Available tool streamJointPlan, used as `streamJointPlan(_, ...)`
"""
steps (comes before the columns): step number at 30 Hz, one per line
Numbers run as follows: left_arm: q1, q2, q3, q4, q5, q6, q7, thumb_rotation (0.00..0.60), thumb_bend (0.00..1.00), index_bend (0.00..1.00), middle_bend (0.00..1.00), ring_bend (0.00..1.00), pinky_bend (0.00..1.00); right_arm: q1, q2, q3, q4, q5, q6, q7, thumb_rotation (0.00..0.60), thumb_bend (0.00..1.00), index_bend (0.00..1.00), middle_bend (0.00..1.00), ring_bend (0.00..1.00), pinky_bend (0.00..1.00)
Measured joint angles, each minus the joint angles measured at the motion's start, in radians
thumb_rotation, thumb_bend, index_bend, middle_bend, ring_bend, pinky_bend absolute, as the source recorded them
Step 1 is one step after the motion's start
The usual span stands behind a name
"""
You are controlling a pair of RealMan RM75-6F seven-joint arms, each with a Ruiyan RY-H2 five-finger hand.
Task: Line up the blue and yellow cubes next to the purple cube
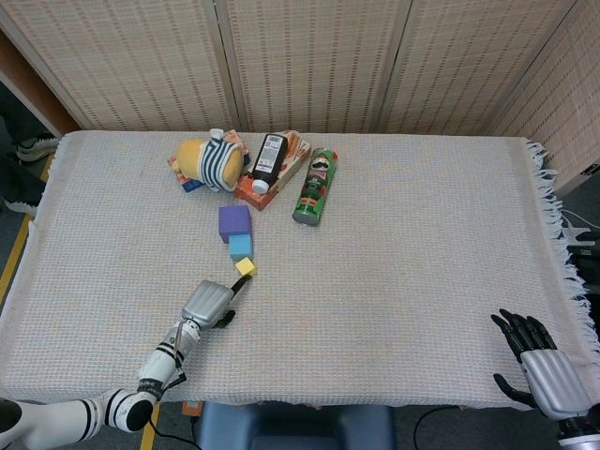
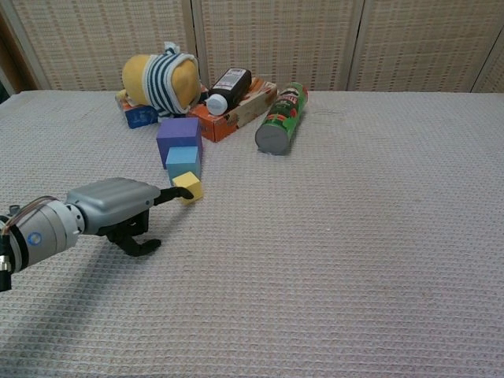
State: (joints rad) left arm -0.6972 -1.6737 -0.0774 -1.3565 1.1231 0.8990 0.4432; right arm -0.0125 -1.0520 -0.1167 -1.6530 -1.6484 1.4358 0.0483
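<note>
Your right hand shows only in the head view, at the table's 5 o'clock corner, cut off by the picture's bottom edge; its fingers are spread and it holds nothing. Your left hand lies low at the table's 7 o'clock side, one dark finger stretched out to touch the yellow cube, the others curled under, so it grips nothing. From the chest view you cannot tell how firmly that fingertip presses. The purple cube, blue cube and yellow cube run in a short line from 11 o'clock towards 5 o'clock; purple and blue touch, while the yellow cube sits turned on a slant at the blue one's near corner. Behind them at 12 o'clock, an orange box carries a dark bottle lying on top, cap towards you. A striped plush toy hides most of a blue box beneath it. The green can lies on its side, its long axis running 1 to 7 o'clock.
</note>
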Motion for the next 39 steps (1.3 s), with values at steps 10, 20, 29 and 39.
streamJointPlan(10,0.002,0.009,-0.002,0.011,-0.010,0.007,0.002,0.600,0.40,0.14,1.00,1.00,1.00,0.000,0.000,-0.001,0.000,-0.001,0.000,-0.001,0.600,0.04,0.00,0.00,0.00,0.00)
streamJointPlan(20,0.007,0.017,-0.002,0.017,-0.012,0.013,-0.004,0.600,0.40,0.16,1.00,1.00,1.00,0.000,-0.003,-0.001,-0.002,-0.002,-0.002,-0.006,0.600,0.04,0.00,0.00,0.00,0.00)
streamJointPlan(29,0.000,0.002,-0.004,0.025,-0.005,0.005,-0.015,0.600,0.40,0.13,1.00,1.00,1.00,0.000,-0.002,0.000,-0.001,0.000,-0.001,-0.003,0.600,0.04,0.00,0.00,0.00,0.00)
streamJointPlan(39,-0.002,0.002,-0.009,0.031,-0.010,0.008,-0.017,0.600,0.40,0.10,1.00,1.00,1.00,-0.003,0.001,-0.001,0.001,-0.003,0.006,0.002,0.600,0.04,0.00,0.00,0.00,0.00)
